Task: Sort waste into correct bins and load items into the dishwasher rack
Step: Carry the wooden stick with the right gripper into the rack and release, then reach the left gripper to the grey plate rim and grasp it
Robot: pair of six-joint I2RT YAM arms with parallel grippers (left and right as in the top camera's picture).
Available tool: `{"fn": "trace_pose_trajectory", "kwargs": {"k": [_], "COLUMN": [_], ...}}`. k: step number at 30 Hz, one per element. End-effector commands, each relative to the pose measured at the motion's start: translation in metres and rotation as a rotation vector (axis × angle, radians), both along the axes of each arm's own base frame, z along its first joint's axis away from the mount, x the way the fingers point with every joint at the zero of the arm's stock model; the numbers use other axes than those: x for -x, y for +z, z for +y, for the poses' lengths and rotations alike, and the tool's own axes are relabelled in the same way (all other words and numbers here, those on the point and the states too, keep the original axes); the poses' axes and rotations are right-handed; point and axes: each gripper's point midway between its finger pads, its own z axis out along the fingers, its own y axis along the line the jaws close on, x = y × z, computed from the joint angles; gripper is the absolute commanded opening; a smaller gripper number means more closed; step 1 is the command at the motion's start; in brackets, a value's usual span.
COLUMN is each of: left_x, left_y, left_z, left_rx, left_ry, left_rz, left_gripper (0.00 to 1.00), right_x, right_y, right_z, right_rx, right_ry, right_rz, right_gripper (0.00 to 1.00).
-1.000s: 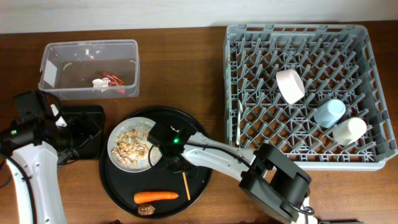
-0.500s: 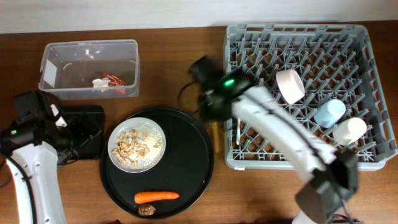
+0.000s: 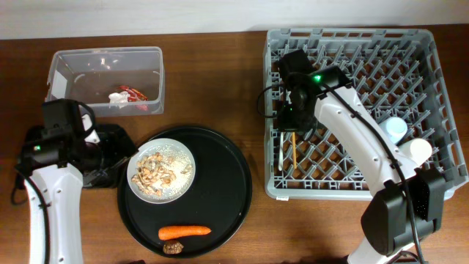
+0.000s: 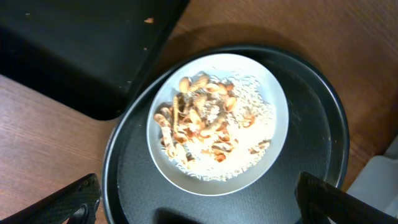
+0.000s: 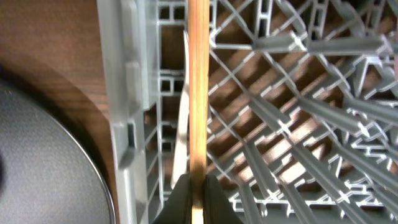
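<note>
My right gripper (image 3: 292, 126) is shut on a pale wooden stick (image 5: 198, 87). It holds it over the left edge of the grey dishwasher rack (image 3: 352, 187), and the rack's wall (image 5: 121, 124) runs just left of the stick. My left gripper (image 3: 116, 156) stands open beside the white plate (image 3: 161, 170) of beige food scraps, with its fingertips (image 4: 68, 202) wide apart. The carrot (image 3: 183, 232) and brown lump (image 3: 173, 248) lie on the round tray. The clear tub (image 3: 73, 62) holds the red wrapper (image 3: 136, 94) and white scrap (image 3: 117, 99).
The round black tray (image 3: 227, 191) carries the plate. The shallow black tray (image 3: 110, 136) lies partly under my left arm. A slim white utensil (image 5: 180, 124) rests in the rack beside the held stick. A light-blue cup (image 3: 393, 128) and a white cup (image 3: 419, 150) lie at the rack's right.
My right arm has carried the stick from the round tray up and right to the rack's left side. My left arm has swung right, toward the plate.
</note>
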Motion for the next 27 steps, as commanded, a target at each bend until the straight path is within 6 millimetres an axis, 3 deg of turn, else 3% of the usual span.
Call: {"fn": "trace_pose_trajectory", "kwargs": {"k": [1, 6, 7, 8, 10, 11, 14, 22, 27], "left_x": [-0.003, -0.007, -0.008, -0.008, -0.008, -0.008, -0.008, -0.005, 0.003], "left_y": [0.001, -0.002, -0.003, -0.004, -0.009, -0.013, -0.022, -0.054, -0.076], "left_z": [-0.016, -0.042, -0.048, -0.053, -0.062, -0.067, -0.08, -0.114, -0.14], "left_rx": [0.004, 0.004, 0.005, 0.006, 0.009, 0.01, 0.013, 0.015, 0.007], "left_ry": [-0.071, -0.164, -0.185, -0.2, -0.234, -0.252, -0.297, -0.411, -0.502], "left_rz": [-0.009, -0.006, -0.001, 0.006, 0.023, 0.035, 0.07, 0.188, 0.268], "left_gripper": [0.99, 0.99, 0.99, 0.99, 0.99, 0.99, 0.99, 0.99, 0.99], "right_x": [0.001, 0.002, 0.002, 0.002, 0.003, 0.004, 0.009, 0.019, 0.028], "right_y": [-0.011, -0.033, -0.037, -0.039, -0.039, -0.038, -0.028, 0.047, 0.049], "right_z": [0.0, 0.015, 0.015, 0.015, 0.015, 0.015, 0.013, 0.004, -0.003], "right_rx": [0.005, -0.077, -0.077, -0.076, -0.072, -0.072, -0.073, -0.114, -0.082], "right_ry": [0.009, 0.023, 0.024, 0.024, 0.042, 0.046, 0.046, 0.045, 0.038], "right_rz": [0.01, 0.023, 0.022, 0.022, 0.026, 0.025, 0.022, -0.17, -0.154], "right_gripper": [0.04, 0.05, 0.09, 0.22, 0.84, 0.88, 0.85, 0.82, 0.81]}}
